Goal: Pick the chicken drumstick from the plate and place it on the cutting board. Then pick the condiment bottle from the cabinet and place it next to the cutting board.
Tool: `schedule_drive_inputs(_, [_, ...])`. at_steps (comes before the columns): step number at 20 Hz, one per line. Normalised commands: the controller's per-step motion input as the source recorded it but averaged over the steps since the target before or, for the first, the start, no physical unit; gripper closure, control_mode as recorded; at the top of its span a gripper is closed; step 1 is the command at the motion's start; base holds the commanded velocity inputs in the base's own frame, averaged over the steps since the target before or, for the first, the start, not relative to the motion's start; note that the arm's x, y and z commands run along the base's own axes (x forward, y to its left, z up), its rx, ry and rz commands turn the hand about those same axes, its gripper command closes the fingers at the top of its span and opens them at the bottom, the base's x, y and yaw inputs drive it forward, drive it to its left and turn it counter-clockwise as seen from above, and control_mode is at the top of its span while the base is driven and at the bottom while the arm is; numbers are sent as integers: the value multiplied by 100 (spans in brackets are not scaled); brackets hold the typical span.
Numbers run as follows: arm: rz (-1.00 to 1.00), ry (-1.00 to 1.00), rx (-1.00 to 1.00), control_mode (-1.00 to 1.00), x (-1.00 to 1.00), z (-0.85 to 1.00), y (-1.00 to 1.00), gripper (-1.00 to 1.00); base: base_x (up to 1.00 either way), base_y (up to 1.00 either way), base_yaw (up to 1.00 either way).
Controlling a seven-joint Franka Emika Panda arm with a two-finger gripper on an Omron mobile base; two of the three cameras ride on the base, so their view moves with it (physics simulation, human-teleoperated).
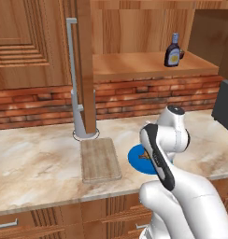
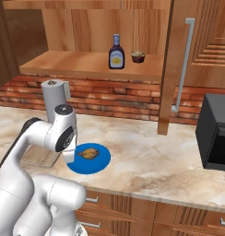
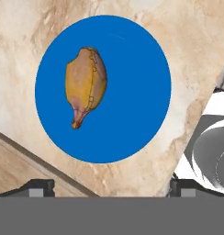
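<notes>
My gripper (image 3: 109, 186) spread wide, empty, above plate (image 3: 132, 92). Chicken drumstick (image 3: 85, 82) lies lengthwise up-down in hand view, bone end toward my fingertips.

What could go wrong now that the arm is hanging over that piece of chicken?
The chicken drumstick lies off-centre on the plate, so the open gripper might close beside it. Its rounded body could also slip from the fingers. The cutting board sits close by, so a low carry might clip its edge.
</notes>
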Motion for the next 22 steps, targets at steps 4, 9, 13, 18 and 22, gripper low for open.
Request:
schedule_drive_inputs(4, [-9, 0, 0, -100, 33, -24, 0, -100, 0, 0, 0])
schedule_drive_inputs(9, [-7, 0, 0, -100, 31, -22, 0, -100, 0, 0, 0])
schedule_drive_inputs(13, [-4, 0, 0, -100, 24, -18, 0, -100, 0, 0, 0])
schedule_drive_inputs(18, [-1, 1, 0, -100, 20, -15, -4, -100, 0, 0, 0])
schedule_drive_inputs(22, [0, 2, 1, -100, 15, -11, -16, -100, 0, 0, 0])
